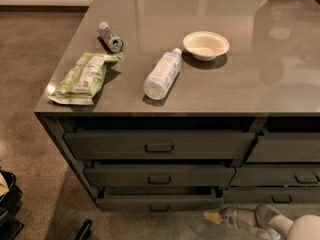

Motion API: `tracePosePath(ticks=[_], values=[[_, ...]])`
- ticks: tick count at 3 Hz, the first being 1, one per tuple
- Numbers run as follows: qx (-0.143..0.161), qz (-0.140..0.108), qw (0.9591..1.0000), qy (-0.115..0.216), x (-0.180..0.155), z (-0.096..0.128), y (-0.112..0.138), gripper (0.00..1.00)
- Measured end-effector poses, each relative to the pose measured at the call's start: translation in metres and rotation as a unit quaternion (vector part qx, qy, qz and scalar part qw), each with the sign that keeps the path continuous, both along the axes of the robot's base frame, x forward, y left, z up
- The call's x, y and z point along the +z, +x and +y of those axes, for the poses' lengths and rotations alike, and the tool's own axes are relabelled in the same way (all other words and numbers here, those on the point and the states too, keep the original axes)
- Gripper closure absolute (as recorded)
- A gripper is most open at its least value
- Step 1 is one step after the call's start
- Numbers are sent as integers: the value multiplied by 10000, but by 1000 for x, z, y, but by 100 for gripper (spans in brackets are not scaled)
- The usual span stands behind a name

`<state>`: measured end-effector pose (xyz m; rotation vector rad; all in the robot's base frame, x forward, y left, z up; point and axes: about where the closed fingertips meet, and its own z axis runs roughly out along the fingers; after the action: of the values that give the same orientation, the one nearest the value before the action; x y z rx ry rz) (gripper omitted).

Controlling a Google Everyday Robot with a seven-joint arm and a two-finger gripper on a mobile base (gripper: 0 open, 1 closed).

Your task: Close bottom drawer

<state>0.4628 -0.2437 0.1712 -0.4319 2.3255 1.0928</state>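
The bottom drawer [159,202] is the lowest of the left three-drawer stack, dark grey with a small loop handle [159,208] at its centre. It stands out only a little from the cabinet, with a narrow dark gap above its front. My gripper [214,215] is low at the bottom right, just right of the drawer's right end, pointing left at it. The pale arm [270,223] runs off to the right corner.
On the grey countertop [240,79] lie a green snack bag [82,77], a small can [110,36], a plastic bottle [161,74] on its side and a white bowl [205,45]. A narrower drawer stack [282,176] is to the right. A dark object [7,199] sits at the lower left on the floor.
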Motion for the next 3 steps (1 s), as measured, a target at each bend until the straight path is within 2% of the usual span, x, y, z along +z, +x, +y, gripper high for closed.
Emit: tracePosePath(ticks=[1,2,3], values=[[32,-413,9989,-227,16,4,35,100],[34,-605,9974,-386,24,5,51,100],[30,-601,9975,-382,24,6,51,100]])
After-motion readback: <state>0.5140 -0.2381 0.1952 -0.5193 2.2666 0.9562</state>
